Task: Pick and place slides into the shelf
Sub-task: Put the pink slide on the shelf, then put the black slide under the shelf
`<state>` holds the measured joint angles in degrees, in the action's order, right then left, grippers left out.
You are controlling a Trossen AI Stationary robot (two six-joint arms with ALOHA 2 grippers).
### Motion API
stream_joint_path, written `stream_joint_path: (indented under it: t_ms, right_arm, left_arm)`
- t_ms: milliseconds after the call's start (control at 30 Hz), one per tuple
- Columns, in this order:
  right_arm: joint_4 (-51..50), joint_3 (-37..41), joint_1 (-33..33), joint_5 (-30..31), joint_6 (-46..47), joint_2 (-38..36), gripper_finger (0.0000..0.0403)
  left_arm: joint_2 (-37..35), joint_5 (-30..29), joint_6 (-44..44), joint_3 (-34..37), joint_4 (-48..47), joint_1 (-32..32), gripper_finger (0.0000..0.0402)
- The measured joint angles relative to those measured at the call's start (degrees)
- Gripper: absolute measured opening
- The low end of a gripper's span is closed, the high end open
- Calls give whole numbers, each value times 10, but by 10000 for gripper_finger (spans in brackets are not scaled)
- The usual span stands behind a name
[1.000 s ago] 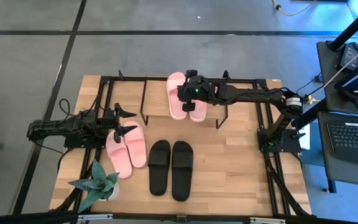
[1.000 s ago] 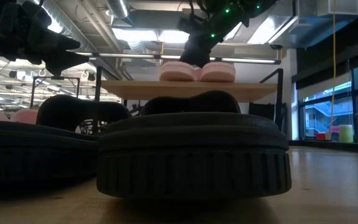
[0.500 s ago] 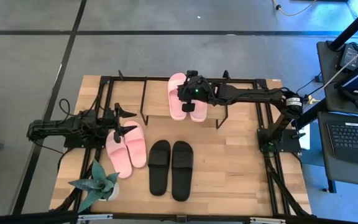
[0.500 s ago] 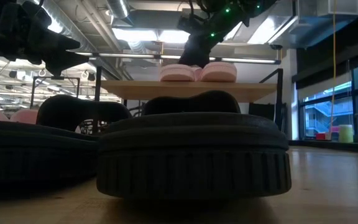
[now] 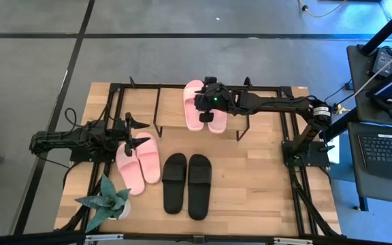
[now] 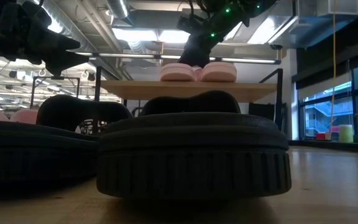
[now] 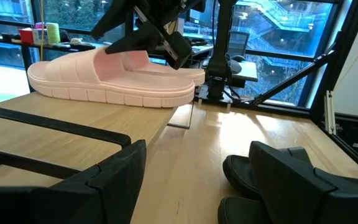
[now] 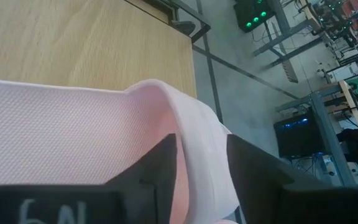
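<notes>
A pair of light pink slides [image 5: 196,105] lies on the shelf's top board [image 5: 172,112] at the far side of the table. My right gripper [image 5: 211,107] is opening on the right slide of this pair [image 6: 218,71]. A second pink pair [image 5: 138,163] and a black pair [image 5: 187,184] lie soles down on the table. My left gripper [image 5: 137,133] is open and empty above the far end of the pink pair on the table. My right gripper has a raised pink edge of the slide [image 8: 194,140] between its two fingers, beside the textured footbed [image 8: 61,124]. The fingers slant down from above [image 7: 151,37]. The slide lies flat with its sole on the shelf's top board [image 6: 191,87].
A potted plant [image 5: 105,199] stands at the near left corner. The shelf's thin black frame [image 5: 156,102] stands around the top board. The table's right half [image 5: 264,170] shows bare wood. The black slides fill the front of the low view [image 6: 191,155].
</notes>
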<state>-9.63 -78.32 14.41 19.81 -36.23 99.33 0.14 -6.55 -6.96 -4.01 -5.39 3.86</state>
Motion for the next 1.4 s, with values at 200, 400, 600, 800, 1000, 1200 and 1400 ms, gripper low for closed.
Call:
stream_joint_path:
  t_ms: [200,400,600,800,1000,1200,1400]
  right_arm:
    - [0,0,0,0,0,0,160]
    - [0,0,0,0,-2,0,162]
    - [0,0,0,0,-2,0,162]
    - [0,0,0,0,-2,0,162]
    - [-1,0,-5,0,-2,0,162]
    - [-35,-23,-24,35,-18,0,162]
    - [-138,-104,-58,86,56,-1,162]
  left_arm:
    - [0,0,0,0,0,0,276]
    - [0,0,0,0,0,0,276]
    - [0,0,0,0,0,0,276]
    - [0,0,0,0,0,0,276]
    - [0,0,0,0,0,0,276]
    - [0,0,0,0,-2,0,276]
    - [0,0,0,0,-2,0,276]
